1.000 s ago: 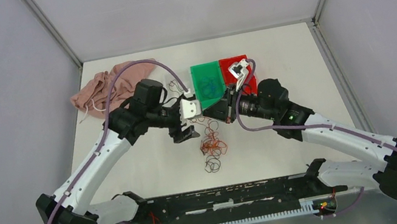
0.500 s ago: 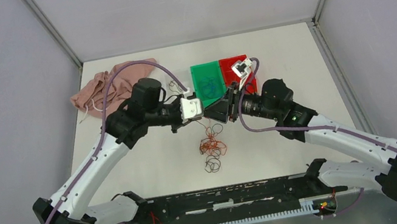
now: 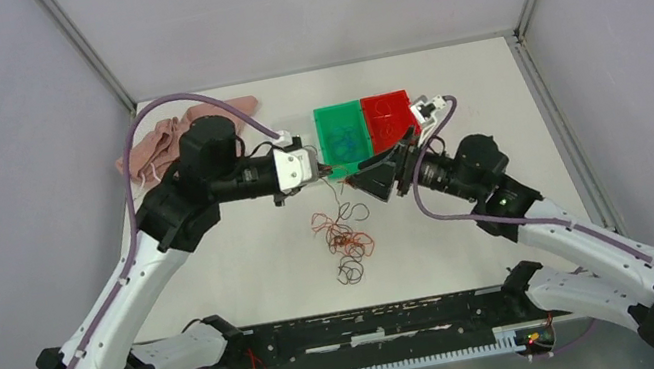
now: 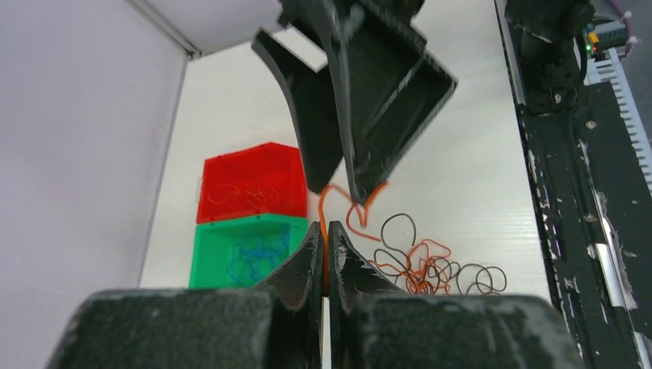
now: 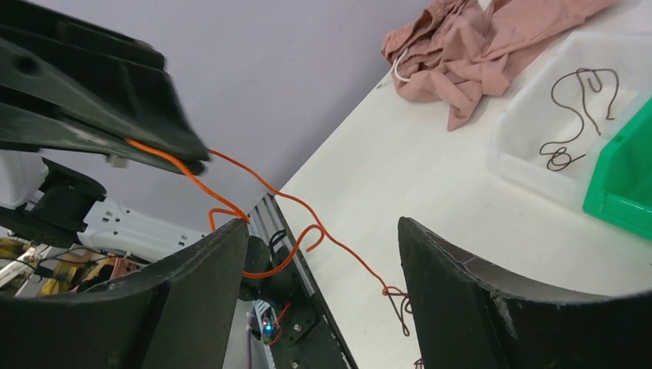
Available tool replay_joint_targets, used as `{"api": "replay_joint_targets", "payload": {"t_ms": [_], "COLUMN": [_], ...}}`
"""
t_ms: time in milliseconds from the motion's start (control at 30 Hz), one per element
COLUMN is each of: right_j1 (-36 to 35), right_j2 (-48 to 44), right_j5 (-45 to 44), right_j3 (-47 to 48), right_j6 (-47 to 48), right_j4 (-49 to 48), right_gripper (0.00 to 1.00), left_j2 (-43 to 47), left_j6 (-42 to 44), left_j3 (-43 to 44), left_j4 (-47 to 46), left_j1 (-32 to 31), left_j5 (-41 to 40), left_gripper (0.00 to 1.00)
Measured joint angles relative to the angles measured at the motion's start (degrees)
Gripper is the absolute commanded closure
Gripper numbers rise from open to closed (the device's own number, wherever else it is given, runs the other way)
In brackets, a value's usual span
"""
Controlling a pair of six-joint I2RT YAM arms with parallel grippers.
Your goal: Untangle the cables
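Note:
The cables [image 3: 346,247] lie as a loose wad of orange and black wire on the table, also seen in the left wrist view as curly loops [image 4: 430,265]. My left gripper [image 3: 326,170] hovers above them, shut on one orange cable [image 4: 324,231] that rises between its pads. That orange cable [image 5: 338,242] runs on over the tip of one finger [image 5: 231,238] of my right gripper [image 5: 323,223], which stands open just right of the left one [image 3: 360,180]. The strand trails down to the wad.
A green bin [image 3: 324,119] holds blue wires [image 3: 345,146], and a red bin [image 3: 384,101] beside it holds orange ones. A clear tray [image 5: 530,157] with a dark brown wire sits left of the green bin. Pink cloth [image 3: 156,146] lies at the back left.
My left gripper shut on the orange cable and rose toward the bins. My right gripper opened and drew back to the right. The wad spread to the left.

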State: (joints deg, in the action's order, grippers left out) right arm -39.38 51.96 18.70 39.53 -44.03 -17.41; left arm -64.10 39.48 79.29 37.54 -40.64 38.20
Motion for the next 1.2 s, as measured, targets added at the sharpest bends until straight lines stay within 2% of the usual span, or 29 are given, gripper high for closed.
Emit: {"api": "replay_joint_targets", "payload": {"t_ms": [167, 300, 600, 800, 1200], "right_j1": [-1.84, -3.76, -4.39, -4.59, -4.87], "right_j2": [5.84, 8.98, 14.14, 17.40, 21.55], "right_j5": [3.56, 5.16, 3.69, 1.11, -3.85], "right_j3": [0.00, 0.00, -0.04, -4.07, -12.59], "right_j6": [0.24, 0.42, -0.46, -2.14, -2.40], "right_j4": [-2.58, -4.79, -10.10, -15.37, -18.62], "right_gripper": [0.23, 0.27, 0.47, 0.54, 0.57], "left_j2": [-0.28, -1.16, -3.98, -5.64, -7.74], "left_j6": [-0.92, -1.22, -2.91, -4.48, -9.11], "left_j3": [4.24, 7.02, 13.11, 19.52, 27.71], "left_j4": [-0.04, -0.39, -0.61, -1.29, -3.54], "left_j1": [-1.03, -1.73, -3.19, -4.00, -4.22], "left_j5": [0.57, 0.81, 0.68, 0.26, -0.15], "left_gripper": [0.97, 0.97, 0.97, 0.97, 0.97]}}
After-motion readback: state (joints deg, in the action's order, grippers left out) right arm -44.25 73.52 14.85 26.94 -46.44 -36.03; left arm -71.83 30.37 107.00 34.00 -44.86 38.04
